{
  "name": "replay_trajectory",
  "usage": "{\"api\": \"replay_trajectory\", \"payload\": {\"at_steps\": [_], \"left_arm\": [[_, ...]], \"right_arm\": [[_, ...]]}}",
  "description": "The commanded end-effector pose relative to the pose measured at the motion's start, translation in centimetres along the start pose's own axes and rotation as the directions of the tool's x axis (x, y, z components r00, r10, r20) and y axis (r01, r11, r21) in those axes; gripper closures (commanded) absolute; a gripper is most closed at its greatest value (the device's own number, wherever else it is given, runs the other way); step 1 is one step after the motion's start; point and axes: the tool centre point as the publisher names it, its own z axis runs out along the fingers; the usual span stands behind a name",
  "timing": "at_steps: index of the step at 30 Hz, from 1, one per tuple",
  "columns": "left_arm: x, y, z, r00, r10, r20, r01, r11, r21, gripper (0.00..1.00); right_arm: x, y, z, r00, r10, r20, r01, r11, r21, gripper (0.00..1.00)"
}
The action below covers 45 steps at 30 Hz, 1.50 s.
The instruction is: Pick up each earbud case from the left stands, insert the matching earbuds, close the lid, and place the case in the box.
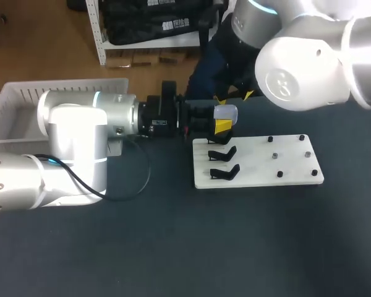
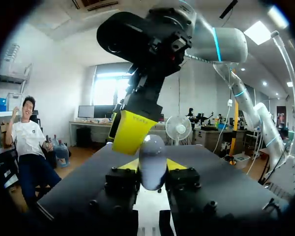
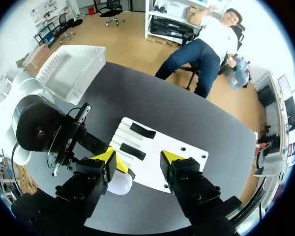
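One earbud case (image 2: 152, 164), smooth, rounded and pale grey, is clamped between the yellow tips of my left gripper (image 1: 222, 125). I hold it above the far left corner of the white board (image 1: 260, 170). Black stands (image 1: 224, 172) line the board's left side, just near of the case. The dark table (image 1: 173, 247) lies open near and right of the board, and the white box (image 1: 25, 102) sits at the far left beside my left arm. My right gripper (image 3: 139, 158) hangs above with its fingers apart, and the case is just beside one yellow tip, not between them.
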Motion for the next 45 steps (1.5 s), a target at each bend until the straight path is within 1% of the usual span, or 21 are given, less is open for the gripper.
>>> {"api": "replay_trajectory", "payload": {"at_steps": [1, 3, 4, 5, 6, 8, 11, 13, 15, 16, 18, 20, 22, 24, 28, 29, 31, 32, 34, 40, 45], "left_arm": [[0.1, -0.1, 0.0, 1.000, 0.004, 0.005, -0.004, 1.000, -0.005, 1.00], [0.1, -0.1, 0.0, 1.000, 0.004, 0.005, -0.004, 1.000, -0.005, 1.00], [0.1, -0.1, 0.0, 1.000, 0.004, 0.005, -0.004, 1.000, -0.005, 1.00], [0.1, -0.1, 0.0, 1.000, 0.004, 0.005, -0.004, 1.000, -0.005, 1.00], [-0.3, 0.1, -0.6, 1.000, 0.016, 0.011, -0.016, 1.000, -0.011, 1.00], [-1.2, 0.8, -2.5, 0.999, 0.035, 0.023, -0.034, 0.998, -0.047, 1.00], [-2.2, 1.8, -5.9, 0.997, 0.065, 0.029, -0.061, 0.992, -0.106, 1.00], [-2.7, 2.6, -8.6, 0.996, 0.087, 0.012, -0.084, 0.984, -0.159, 1.00], [-3.2, 3.2, -11.1, 0.995, 0.103, 0.009, -0.098, 0.973, -0.207, 1.00], [-3.3, 3.7, -12.5, 0.993, 0.114, -0.020, -0.116, 0.967, -0.227, 1.00], [-3.2, 4.8, -15.6, 0.992, 0.119, -0.036, -0.124, 0.954, -0.272, 1.00], [-3.2, 5.7, -18.2, 0.989, 0.123, -0.077, -0.141, 0.940, -0.311, 1.00], [-2.9, 6.4, -20.3, 0.988, 0.132, -0.085, -0.153, 0.933, -0.326, 1.00], [-2.3, 7.2, -22.0, 0.986, 0.128, -0.103, -0.156, 0.928, -0.340, 1.00], [0.0, 8.9, -24.9, 0.988, 0.075, -0.134, -0.121, 0.915, -0.385, 1.00], [0.5, 9.3, -25.7, 0.988, 0.075, -0.138, -0.124, 0.912, -0.391, 1.00], [1.5, 10.0, -27.2, 0.990, 0.065, -0.122, -0.112, 0.895, -0.431, 1.00], [2.1, 10.4, -27.8, 0.989, 0.047, -0.137, -0.104, 0.890, -0.444, 1.00], [3.1, 10.9, -28.9, 0.991, 0.021, -0.136, -0.083, 0.879, -0.470, 1.00], [6.3, 12.5, -30.9, 0.982, -0.089, -0.169, -0.016, 0.846, -0.534, 1.00], [8.8, 13.3, -31.2, 0.966, -0.175, -0.189, 0.037, 0.821, -0.569, 1.00]], "right_arm": [[1.7, -0.7, -1.3, 0.997, 0.031, 0.064, -0.032, 0.999, 0.021, 0.32], [2.3, -1.3, -2.0, 0.996, 0.050, 0.078, -0.053, 0.998, 0.037, 0.28], [2.7, -1.6, -2.3, 0.995, 0.057, 0.086, -0.061, 0.998, 0.036, 0.23], [3.1, -1.9, -2.7, 0.993, 0.065, 0.097, -0.069, 0.997, 0.038, 0.13], [3.6, -2.2, -3.1, 0.992, 0.072, 0.105, -0.077, 0.996, 0.046, 0.00], [4.7, -2.2, -4.1, 0.988, 0.091, 0.121, -0.098, 0.994, 0.055, 0.00], [6.5, -3.1, -5.3, 0.981, 0.137, 0.134, -0.147, 0.987, 0.067, 0.00], [7.7, -3.7, -5.7, 0.979, 0.160, 0.128, -0.170, 0.983, 0.068, 0.00], [8.8, -4.2, -5.5, 0.977, 0.187, 0.106, -0.195, 0.978, 0.073, 0.00], [9.3, -4.4, -5.4, 0.976, 0.198, 0.095, -0.205, 0.977, 0.063, 0.00], [10.1, -4.3, -5.0, 0.976, 0.209, 0.065, -0.213, 0.976, 0.056, 0.00], [10.7, -4.0, -4.7, 0.977, 0.208, 0.040, -0.210, 0.976, 0.055, 0.00], [11.1, -3.7, -4.4, 0.978, 0.205, 0.026, -0.206, 0.977, 0.055, 0.00], [11.4, -3.4, -4.2, 0.979, 0.203, 0.018, -0.203, 0.978, 0.053, 0.00], [12.3, -2.8, -3.9, 0.982, 0.188, 0.013, -0.189, 0.981, 0.049, 0.00], [12.5, -2.7, -3.7, 0.982, 0.186, 0.009, -0.186, 0.981, 0.049, 0.00], [12.9, -2.5, -3.5, 0.982, 0.187, -0.008, -0.187, 0.981, 0.048, 0.00], [13.1, -2.3, -3.4, 0.982, 0.189, -0.015, -0.188, 0.981, 0.046, 0.00], [13.5, -2.1, -3.1, 0.980, 0.194, -0.041, -0.192, 0.981, 0.043, 0.00], [14.0, -2.2, -2.9, 0.977, 0.201, -0.073, -0.198, 0.979, 0.042, 0.00], [13.9, -2.1, -2.7, 0.977, 0.197, -0.082, -0.195, 0.980, 0.040, 0.00]]}}
